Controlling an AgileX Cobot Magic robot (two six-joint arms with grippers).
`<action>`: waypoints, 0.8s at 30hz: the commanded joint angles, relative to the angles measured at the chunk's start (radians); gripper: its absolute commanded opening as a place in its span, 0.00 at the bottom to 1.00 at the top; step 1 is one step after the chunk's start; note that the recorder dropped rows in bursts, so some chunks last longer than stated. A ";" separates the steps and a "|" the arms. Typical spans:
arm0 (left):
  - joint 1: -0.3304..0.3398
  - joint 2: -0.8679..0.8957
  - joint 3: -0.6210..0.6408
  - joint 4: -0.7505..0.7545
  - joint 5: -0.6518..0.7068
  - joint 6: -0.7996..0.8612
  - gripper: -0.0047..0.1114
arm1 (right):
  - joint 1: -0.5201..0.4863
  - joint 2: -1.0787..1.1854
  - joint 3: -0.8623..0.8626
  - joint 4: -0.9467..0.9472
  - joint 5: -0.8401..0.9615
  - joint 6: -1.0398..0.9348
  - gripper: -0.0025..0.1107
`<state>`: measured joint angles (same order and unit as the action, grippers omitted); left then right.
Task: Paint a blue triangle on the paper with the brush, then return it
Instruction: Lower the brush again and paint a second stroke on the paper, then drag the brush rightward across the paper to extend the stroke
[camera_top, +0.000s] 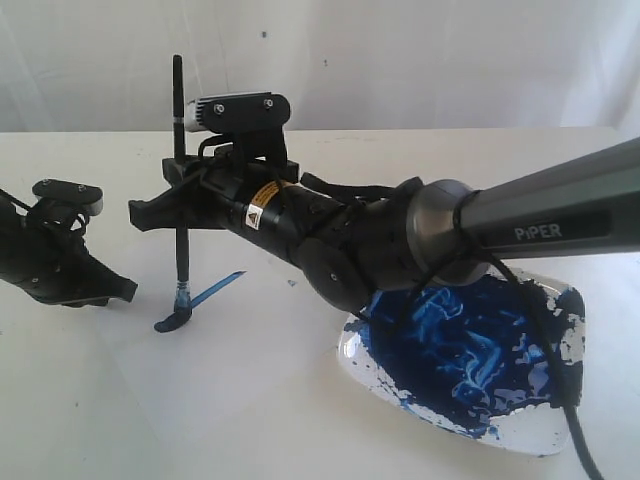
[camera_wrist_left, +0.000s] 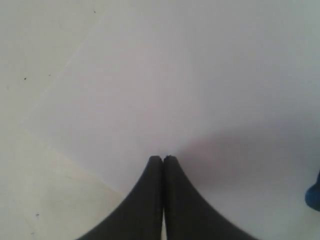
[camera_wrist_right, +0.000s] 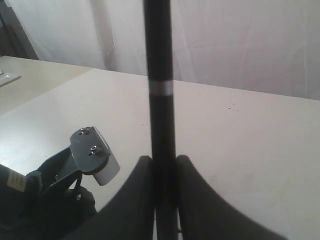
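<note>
My right gripper (camera_top: 150, 212) (camera_wrist_right: 162, 159) reaches across to the left and is shut on the black handle of the brush (camera_top: 180, 200) (camera_wrist_right: 159, 75), which it holds upright. The blue-stained tip (camera_top: 181, 298) touches the paper (camera_top: 250, 390) (camera_wrist_left: 175, 90). On the sheet by the tip lie one short blue stroke (camera_top: 218, 290) and a dark-blue blob (camera_top: 172, 322); no whole triangle shows. My left gripper (camera_top: 120, 290) (camera_wrist_left: 163, 158) is shut on nothing, low over the paper just left of the brush. A blue patch (camera_wrist_left: 314, 196) shows at the edge of the left wrist view.
A clear paint dish (camera_top: 545, 440) smeared with blue paint lies at the front right, under my right arm (camera_top: 520, 225). The left arm's wrist camera (camera_wrist_right: 92, 155) shows close beside the right gripper. A white curtain (camera_top: 400, 60) hangs behind the table.
</note>
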<state>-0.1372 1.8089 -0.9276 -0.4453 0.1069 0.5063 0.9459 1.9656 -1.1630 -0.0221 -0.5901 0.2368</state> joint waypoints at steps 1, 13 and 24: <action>-0.005 -0.003 -0.003 -0.006 0.013 -0.003 0.04 | 0.000 -0.020 -0.002 0.071 0.048 -0.090 0.02; -0.005 -0.003 -0.003 -0.006 0.013 -0.003 0.04 | 0.000 -0.047 -0.002 0.326 0.113 -0.362 0.02; -0.005 -0.003 -0.003 -0.006 0.013 -0.003 0.04 | 0.000 -0.073 -0.002 0.536 0.125 -0.591 0.02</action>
<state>-0.1372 1.8089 -0.9276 -0.4453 0.1069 0.5063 0.9459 1.9030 -1.1630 0.4544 -0.4704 -0.2878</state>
